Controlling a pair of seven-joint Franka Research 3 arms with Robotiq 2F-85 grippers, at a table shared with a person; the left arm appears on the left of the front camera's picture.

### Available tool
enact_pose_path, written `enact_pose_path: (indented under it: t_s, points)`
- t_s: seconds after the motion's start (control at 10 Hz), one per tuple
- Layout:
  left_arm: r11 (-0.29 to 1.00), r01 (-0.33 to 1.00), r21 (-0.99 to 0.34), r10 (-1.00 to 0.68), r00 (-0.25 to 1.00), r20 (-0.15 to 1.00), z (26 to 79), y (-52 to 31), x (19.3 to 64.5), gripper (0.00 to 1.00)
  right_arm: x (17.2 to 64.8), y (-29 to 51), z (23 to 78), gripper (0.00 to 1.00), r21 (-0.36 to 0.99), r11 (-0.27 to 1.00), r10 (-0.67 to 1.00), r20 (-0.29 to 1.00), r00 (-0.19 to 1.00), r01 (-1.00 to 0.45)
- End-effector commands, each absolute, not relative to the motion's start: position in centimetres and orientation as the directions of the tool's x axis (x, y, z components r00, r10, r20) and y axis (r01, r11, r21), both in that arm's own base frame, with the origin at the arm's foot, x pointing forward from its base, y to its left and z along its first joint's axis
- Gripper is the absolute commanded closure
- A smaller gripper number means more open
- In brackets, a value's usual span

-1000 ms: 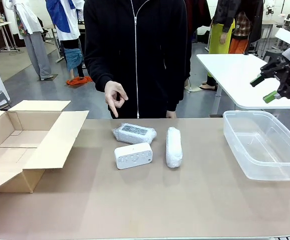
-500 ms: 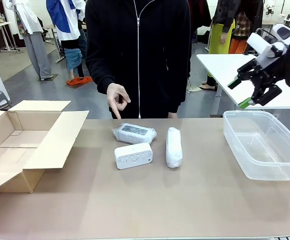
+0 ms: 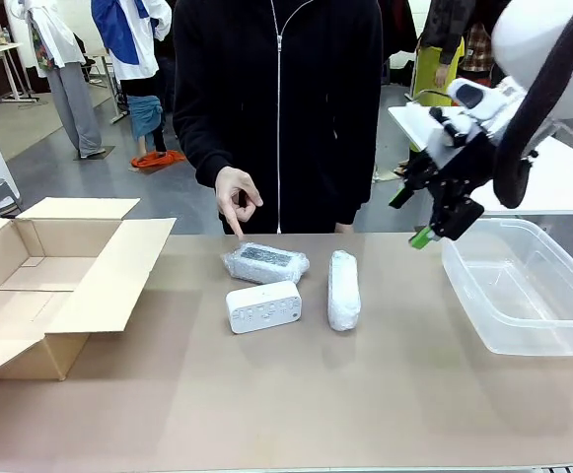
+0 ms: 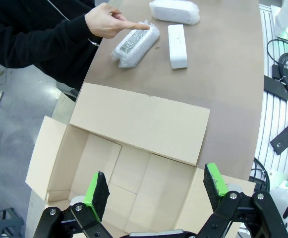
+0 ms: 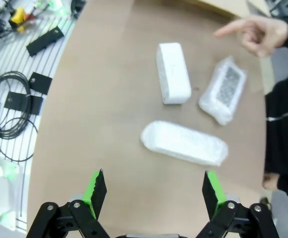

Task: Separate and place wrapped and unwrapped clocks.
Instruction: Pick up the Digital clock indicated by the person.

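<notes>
The right pincer (image 3: pixel 411 219), open, was well clear of the hand (image 3: pixel 235 197) pointing at a wrapped clock (image 3: pixel 264 262); the left pincer (image 4: pixel 156 186) hung open.

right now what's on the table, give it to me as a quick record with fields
far wrapped clock: lying flat, the person's hand points at it
right wrapped clock: lying lengthwise, apart from the other two
bare clock: just in front of the far wrapped clock
cardboard box: open, on the robot's left
plastic tub: on the robot's right
right fingers: open, in the air beside the tub, holding nothing
left fingers: open, above the box, holding nothing
</notes>
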State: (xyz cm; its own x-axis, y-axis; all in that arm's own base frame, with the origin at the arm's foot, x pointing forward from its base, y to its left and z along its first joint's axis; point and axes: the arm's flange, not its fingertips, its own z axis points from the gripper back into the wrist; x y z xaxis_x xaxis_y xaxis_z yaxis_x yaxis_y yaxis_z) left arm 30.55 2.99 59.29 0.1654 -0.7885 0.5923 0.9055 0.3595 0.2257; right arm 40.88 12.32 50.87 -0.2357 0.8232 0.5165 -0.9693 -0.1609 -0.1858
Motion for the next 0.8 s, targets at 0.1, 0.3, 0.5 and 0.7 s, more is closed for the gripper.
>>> enact_pose_path:
  t_s: [0.1, 0.3, 0.5, 0.7]
  points:
    - [0.342, 0.912, 0.225, -0.786, 0.147, 0.601, 59.2, 3.3, 30.6, 0.0, 41.5, 18.1, 50.6, 0.0, -0.151, -0.215, 0.859, 0.44, -0.26, -0.965]
    - [0.342, 0.912, 0.225, -0.786, 0.147, 0.601, 59.2, 3.3, 30.6, 0.0, 40.6, 21.8, 50.7, 0.0, -0.137, -0.251, 0.857, 0.429, -0.286, -0.958]
    - [0.342, 0.912, 0.225, -0.786, 0.147, 0.601, 59.2, 3.3, 30.6, 0.0, 40.0, 24.7, 50.3, 0.0, -0.111, -0.27, 0.866, 0.406, -0.292, -0.956]
    - [0.342, 0.912, 0.225, -0.786, 0.147, 0.601, 59.2, 3.3, 30.6, 0.0, 40.8, 26.5, 50.0, 0.0, -0.104, -0.252, 0.895, 0.354, -0.272, -0.962]
